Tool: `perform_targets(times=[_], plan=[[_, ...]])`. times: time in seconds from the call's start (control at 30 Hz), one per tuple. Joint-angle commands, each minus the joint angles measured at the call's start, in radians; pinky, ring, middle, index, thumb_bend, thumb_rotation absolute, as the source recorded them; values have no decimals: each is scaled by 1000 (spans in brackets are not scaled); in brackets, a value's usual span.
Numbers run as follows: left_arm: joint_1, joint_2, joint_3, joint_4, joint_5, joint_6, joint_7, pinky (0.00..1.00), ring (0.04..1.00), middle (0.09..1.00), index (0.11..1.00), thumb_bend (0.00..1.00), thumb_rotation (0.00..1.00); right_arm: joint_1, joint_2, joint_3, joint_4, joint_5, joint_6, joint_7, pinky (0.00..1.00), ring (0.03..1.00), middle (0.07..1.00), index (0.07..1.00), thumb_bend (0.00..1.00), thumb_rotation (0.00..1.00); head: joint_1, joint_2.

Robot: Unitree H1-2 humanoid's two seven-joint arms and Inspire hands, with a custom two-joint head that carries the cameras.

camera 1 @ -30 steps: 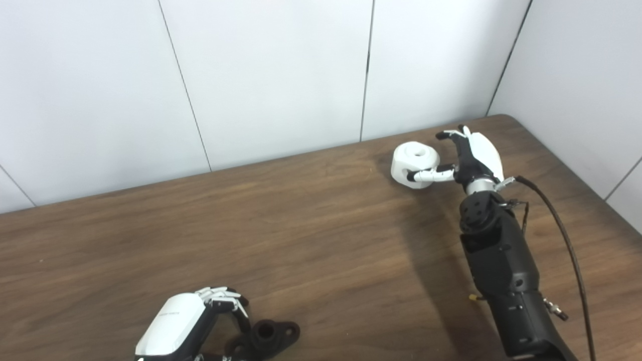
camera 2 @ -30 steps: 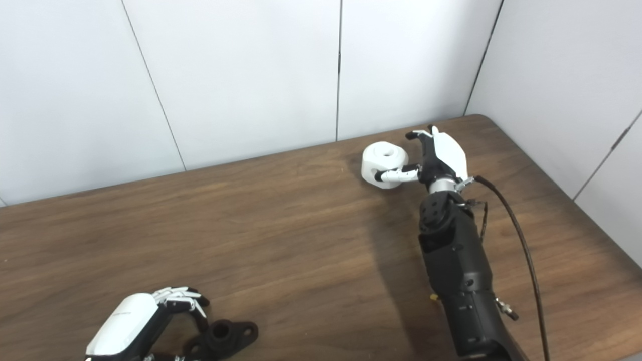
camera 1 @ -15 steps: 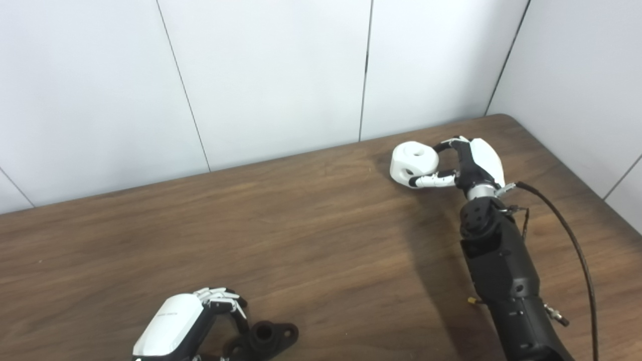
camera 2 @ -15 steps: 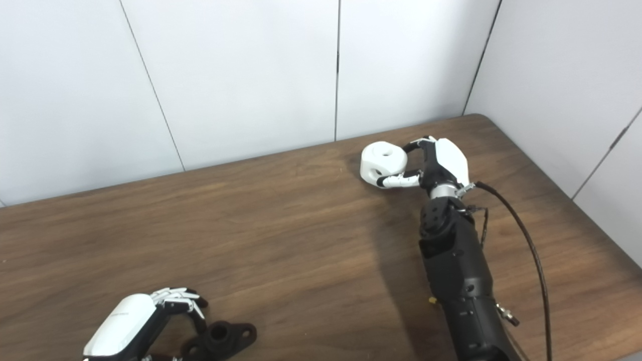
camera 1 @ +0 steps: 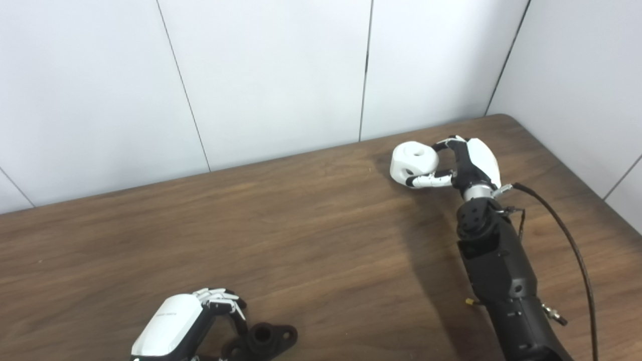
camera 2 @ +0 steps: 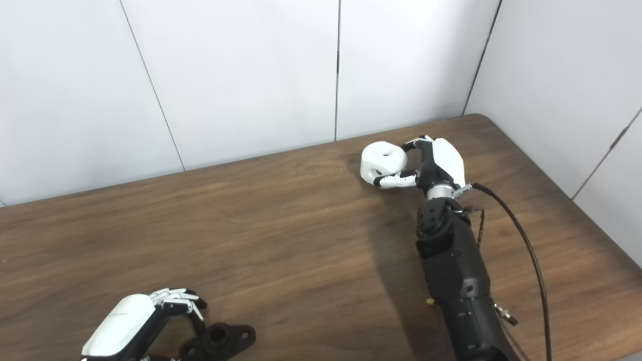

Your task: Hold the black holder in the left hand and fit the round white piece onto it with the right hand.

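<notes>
The round white piece (camera 1: 412, 159) with a hole in its top is at the far right of the table, standing on the tabletop. My right hand (camera 1: 464, 164) is shut on it, fingers over its far side and thumb along its near side; it also shows in the right eye view (camera 2: 435, 163). The black holder (camera 1: 261, 341), a short tube on a flange with holes, lies at the table's front edge. My left hand (camera 1: 185, 326) is curled around its left part, fingers over it; the lower part of the hold is cut off by the frame.
The brown wooden table (camera 1: 281, 240) runs back to white wall panels (camera 1: 271, 75). Its rounded far right corner (camera 1: 506, 120) is just behind my right hand. A black cable (camera 1: 567, 240) hangs along my right forearm.
My right hand's fingers closed around the white piece, which stayed where it was. My left hand and the holder barely moved.
</notes>
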Motion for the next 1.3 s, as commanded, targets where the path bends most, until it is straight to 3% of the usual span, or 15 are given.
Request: perform_targets(times=[0.0, 0.47, 0.67, 0.73, 0.77, 0.93, 1.27], plan=[[-4, 21, 5, -16, 4, -2, -13, 879, 821, 748, 485, 519, 46, -35, -23, 4, -24, 6, -7, -30, 1000, 987, 920, 662, 909, 234, 1, -1], [-2, 30, 17, -12, 5, -27, -14, 866, 813, 743, 485, 520, 46, -35, -34, 49, 5, 46, -12, -99, 1000, 970, 909, 640, 894, 224, 6, -3], [2, 27, 20, -15, -1, -22, -18, 869, 816, 745, 485, 519, 45, -24, -32, 45, 28, 101, -68, -177, 1000, 957, 889, 584, 846, 171, 6, -4], [1, 27, 19, -14, 4, -23, -18, 870, 817, 745, 485, 519, 45, -22, -25, 36, 33, 126, -87, -212, 1000, 956, 877, 508, 592, 145, 9, -6], [1, 28, 18, -15, 8, -22, -19, 871, 816, 745, 485, 519, 45, -20, -23, 33, 37, 137, -100, -232, 1000, 951, 867, 498, 559, 139, 9, -6], [2, 29, 19, -15, 11, -23, -21, 873, 818, 747, 485, 519, 46, -16, -29, 45, 56, 161, -139, -295, 1000, 929, 823, 486, 520, 128, 10, -6], [5, 23, 15, -12, 15, -23, -17, 872, 821, 745, 485, 519, 45, -9, -39, 59, 47, 194, -132, -311, 1000, 921, 812, 487, 519, 130, 19, -11]])
